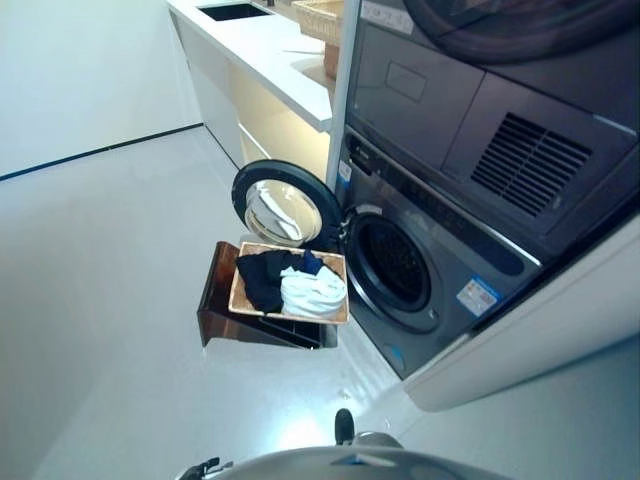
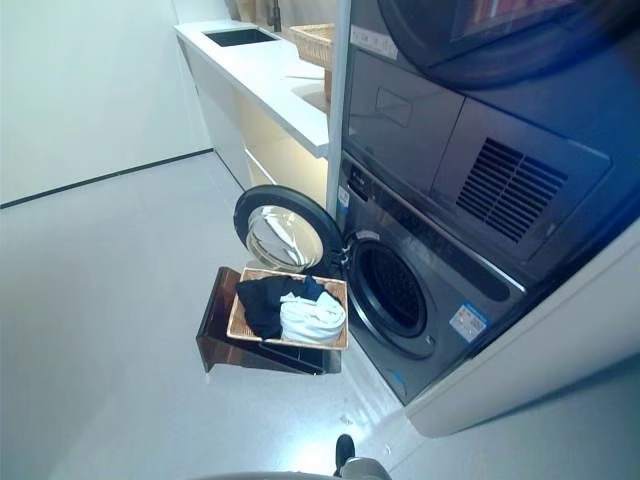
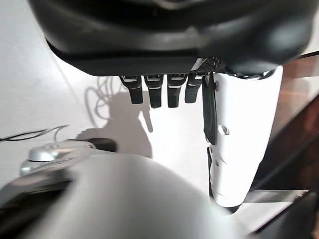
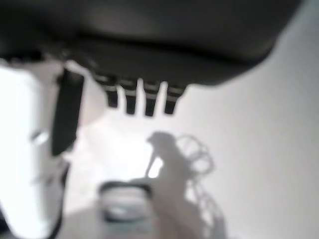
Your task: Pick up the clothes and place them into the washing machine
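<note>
A shallow wicker basket (image 1: 237, 291) rests on a low dark brown box (image 1: 215, 292) in front of the washing machine (image 1: 430, 300). It holds a dark navy garment (image 1: 264, 277) and a white garment (image 1: 313, 291). The machine's round door (image 1: 281, 210) stands open to the left, and the dark drum opening (image 1: 393, 265) shows beside the basket. My left hand (image 3: 169, 35) hangs over the pale floor, fingers (image 3: 154, 92) straight, white-covered thumb (image 3: 241, 139) out, holding nothing. My right hand (image 4: 149, 40) also hangs over the floor, fingers (image 4: 139, 102) straight and empty.
A dryer (image 1: 500, 120) is stacked above the washing machine. A white counter (image 1: 260, 55) with a sink (image 1: 232, 11) and another wicker basket (image 1: 322, 18) runs along the wall behind. Pale floor (image 1: 100, 300) spreads to the left of the box.
</note>
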### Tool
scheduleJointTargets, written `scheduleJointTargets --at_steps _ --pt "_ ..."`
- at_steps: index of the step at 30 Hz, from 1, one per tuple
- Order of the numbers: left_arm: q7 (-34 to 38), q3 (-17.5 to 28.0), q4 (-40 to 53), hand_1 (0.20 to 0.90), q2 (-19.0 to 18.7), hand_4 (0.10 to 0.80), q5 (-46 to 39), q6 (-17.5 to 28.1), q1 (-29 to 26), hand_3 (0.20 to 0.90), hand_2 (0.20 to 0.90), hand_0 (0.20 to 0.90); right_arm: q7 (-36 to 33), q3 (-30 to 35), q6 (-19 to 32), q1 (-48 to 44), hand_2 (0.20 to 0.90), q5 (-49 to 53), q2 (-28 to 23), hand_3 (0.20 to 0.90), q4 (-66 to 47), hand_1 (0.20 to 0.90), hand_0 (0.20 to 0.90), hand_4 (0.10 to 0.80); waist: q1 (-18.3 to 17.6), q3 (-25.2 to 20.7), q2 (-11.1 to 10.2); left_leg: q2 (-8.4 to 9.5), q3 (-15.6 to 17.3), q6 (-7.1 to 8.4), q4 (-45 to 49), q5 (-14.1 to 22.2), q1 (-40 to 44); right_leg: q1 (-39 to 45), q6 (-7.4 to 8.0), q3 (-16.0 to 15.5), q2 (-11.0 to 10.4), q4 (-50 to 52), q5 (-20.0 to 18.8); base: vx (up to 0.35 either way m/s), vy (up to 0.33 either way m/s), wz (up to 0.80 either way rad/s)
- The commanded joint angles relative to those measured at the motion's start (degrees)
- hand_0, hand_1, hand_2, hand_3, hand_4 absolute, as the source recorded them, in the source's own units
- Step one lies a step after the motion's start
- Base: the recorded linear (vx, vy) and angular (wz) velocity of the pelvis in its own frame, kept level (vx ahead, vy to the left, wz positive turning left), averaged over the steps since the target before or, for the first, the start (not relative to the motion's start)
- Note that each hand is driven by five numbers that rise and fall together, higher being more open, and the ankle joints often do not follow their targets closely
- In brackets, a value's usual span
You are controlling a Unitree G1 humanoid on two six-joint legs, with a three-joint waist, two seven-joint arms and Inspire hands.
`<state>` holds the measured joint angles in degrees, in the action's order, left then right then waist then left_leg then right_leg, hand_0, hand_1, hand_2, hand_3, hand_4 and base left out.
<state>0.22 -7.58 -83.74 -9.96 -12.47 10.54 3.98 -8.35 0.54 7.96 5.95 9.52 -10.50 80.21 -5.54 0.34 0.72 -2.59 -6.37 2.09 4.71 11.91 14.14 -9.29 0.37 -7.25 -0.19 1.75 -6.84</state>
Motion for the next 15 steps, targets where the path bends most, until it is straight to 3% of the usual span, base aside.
scheduleJointTargets --at_steps 1,5,7,9,11,15 --pt "0.64 -0.56 0.93 0.900 0.98 0.800 -2.83 2.42 -2.74 0.900 0.900 0.900 -0.41 1.07 2.85 -1.86 0.900 1.26 -2.23 0.900 0.72 0.900 0.900 0.800 -0.68 -0.26 -1.75 1.57 1.24 -0.27 -2.44 -7.09 1.12 -4.24 3.09 2.31 0.39 1.22 -1.07 0.291 -0.273 0.18" --pt "0.91 -0.98 2.08 0.900 1.35 0.800 -3.34 2.61 -4.07 0.900 0.900 0.900 -0.92 0.92 2.93 -2.55 0.900 1.10 -3.41 0.900 0.74 0.900 0.900 0.800 -0.67 -0.21 -1.74 0.78 1.10 1.00 4.43 -10.27 -1.43 -2.47 1.15 2.79 2.41 2.04 1.97 0.255 -0.260 0.12" --pt "1.01 -1.66 2.71 0.900 1.59 0.800 -3.08 2.77 -5.02 0.900 0.900 0.900 -0.79 1.25 3.16 -2.66 0.900 1.70 -4.18 0.900 0.43 0.900 0.900 0.800 -1.04 0.12 -1.76 0.90 2.88 1.87 8.61 -12.59 -3.08 -1.00 0.24 2.81 2.82 2.34 3.12 0.207 -0.201 0.14" --pt "0.84 -1.97 3.30 0.900 1.43 0.800 -3.13 2.90 -5.70 0.900 0.900 0.900 -0.88 1.77 3.03 -2.42 0.900 1.97 -4.64 0.900 0.65 0.900 0.900 0.800 -1.39 0.14 -1.93 -0.21 5.94 2.46 10.63 -15.29 -4.61 0.82 -0.54 2.44 3.09 2.27 4.31 0.187 -0.201 0.16" --pt "0.90 -2.28 4.05 0.900 1.45 0.800 -3.20 3.08 -6.36 0.900 0.900 0.900 -1.09 2.28 2.82 -2.05 0.900 2.34 -5.02 0.900 1.35 0.900 0.900 0.800 -1.39 0.09 -2.35 -0.60 7.93 1.73 8.70 -14.79 -6.05 2.33 -0.56 2.24 2.67 1.86 5.14 0.172 -0.164 0.14" --pt "1.18 -1.58 4.34 0.900 1.49 0.800 -3.23 3.11 -6.53 0.900 0.900 0.900 -1.53 2.57 2.26 -2.16 0.900 1.93 -5.42 0.900 2.34 0.900 0.900 0.800 -0.70 -0.28 -4.24 0.39 9.79 -0.22 5.02 -9.75 -12.95 4.59 0.11 3.22 1.05 0.98 6.45 0.131 -0.105 -0.12"
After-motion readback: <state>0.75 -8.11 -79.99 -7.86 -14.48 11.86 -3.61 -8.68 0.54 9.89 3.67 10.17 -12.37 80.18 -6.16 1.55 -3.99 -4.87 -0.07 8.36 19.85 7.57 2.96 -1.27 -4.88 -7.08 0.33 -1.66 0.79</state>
